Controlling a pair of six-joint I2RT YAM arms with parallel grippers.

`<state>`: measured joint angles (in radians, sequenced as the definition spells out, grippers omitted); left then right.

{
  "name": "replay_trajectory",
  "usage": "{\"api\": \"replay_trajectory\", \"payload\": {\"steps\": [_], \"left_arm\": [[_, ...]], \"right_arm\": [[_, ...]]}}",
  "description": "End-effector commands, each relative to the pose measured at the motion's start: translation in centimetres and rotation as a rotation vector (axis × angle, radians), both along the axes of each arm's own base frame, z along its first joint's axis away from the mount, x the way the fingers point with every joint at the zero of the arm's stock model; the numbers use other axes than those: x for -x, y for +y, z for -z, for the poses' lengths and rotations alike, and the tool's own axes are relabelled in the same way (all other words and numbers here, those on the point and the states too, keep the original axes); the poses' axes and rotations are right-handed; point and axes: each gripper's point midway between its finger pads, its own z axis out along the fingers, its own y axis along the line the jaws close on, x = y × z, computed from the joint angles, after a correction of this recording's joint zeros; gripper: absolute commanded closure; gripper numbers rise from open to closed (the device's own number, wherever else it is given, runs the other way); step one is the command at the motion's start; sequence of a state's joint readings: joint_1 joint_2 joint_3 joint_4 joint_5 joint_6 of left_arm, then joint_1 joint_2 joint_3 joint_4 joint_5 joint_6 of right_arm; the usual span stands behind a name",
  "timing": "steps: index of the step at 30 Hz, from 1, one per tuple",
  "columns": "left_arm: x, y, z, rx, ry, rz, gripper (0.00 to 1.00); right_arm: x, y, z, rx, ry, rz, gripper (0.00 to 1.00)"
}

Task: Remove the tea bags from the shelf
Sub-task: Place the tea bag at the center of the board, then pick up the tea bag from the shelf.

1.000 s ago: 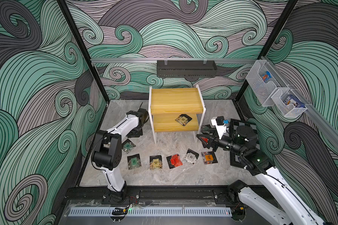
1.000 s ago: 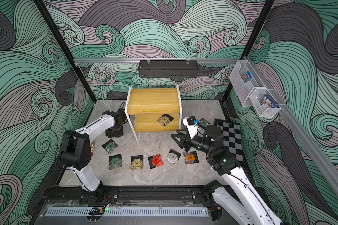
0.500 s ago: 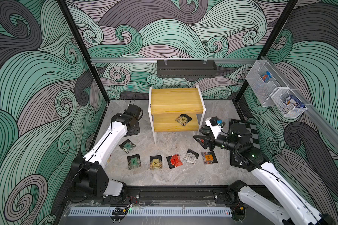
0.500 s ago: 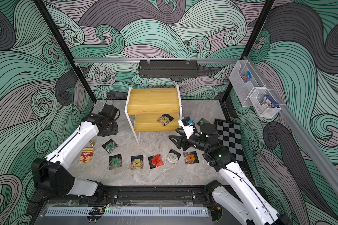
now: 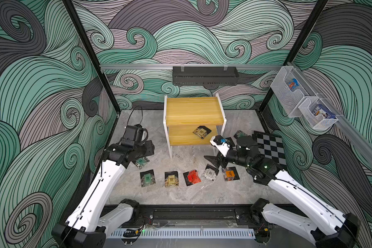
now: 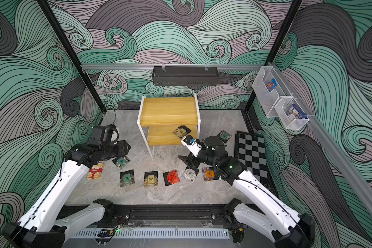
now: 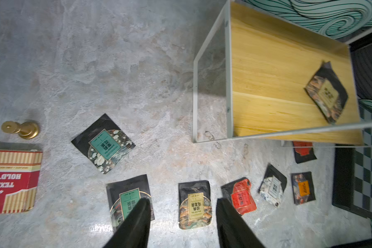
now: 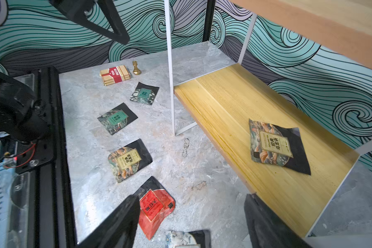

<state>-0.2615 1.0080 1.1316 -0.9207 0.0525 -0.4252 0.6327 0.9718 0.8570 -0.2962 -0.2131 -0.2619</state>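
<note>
Black left jaws parted, empty; right jaws wide, empty, near shelf (image 8: pixel 245 107).

"TEXAS HOLD'EM" on striped box (image 7: pixel 11 182), "OOLONG TEA" on gold-label tea bag (image 8: pixel 275 146)

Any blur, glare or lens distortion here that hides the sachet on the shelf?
Both top views: even light, sharp, tea bag on the shelf small but clear. Left wrist view: wide-angle lens bows the shelf frame, glare on the table beside the left gripper. Right wrist view: shelf's top board blurred, bag label legible.
</note>
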Motion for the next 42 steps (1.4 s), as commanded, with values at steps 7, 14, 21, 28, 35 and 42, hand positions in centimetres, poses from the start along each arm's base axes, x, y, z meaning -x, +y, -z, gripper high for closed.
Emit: {"api": "replay_trajectory", "payload": {"steps": [7,14,21,28,35,42], "left_arm": [[1.8,-4.0,-1.7,0.204,-0.047,0.186,0.41],[2.1,-4.8,-1.5,0.246,-0.038,0.215,0.41],[2.2,-4.7,-0.8,0.243,-0.028,0.209,0.42],[2.3,-4.8,-0.3,0.251,-0.020,0.210,0.42],[2.3,-4.7,0.0,0.245,-0.015,0.205,0.42],[2.2,-4.5,0.1,0.235,-0.019,0.200,0.42]], "right_arm": [[-3.2,1.1,0.4,0.134,-0.271,-0.045,0.09],[-6.0,1.8,3.1,0.270,-0.328,-0.055,0.08],[-8.6,2.5,4.9,0.331,-0.335,-0.032,0.07],[-10.7,3.1,6.0,0.367,-0.353,0.004,0.07],[-12.8,3.3,6.6,0.394,-0.344,0.032,0.07],[-13.5,3.4,7.8,0.392,-0.301,0.025,0.07]]}}
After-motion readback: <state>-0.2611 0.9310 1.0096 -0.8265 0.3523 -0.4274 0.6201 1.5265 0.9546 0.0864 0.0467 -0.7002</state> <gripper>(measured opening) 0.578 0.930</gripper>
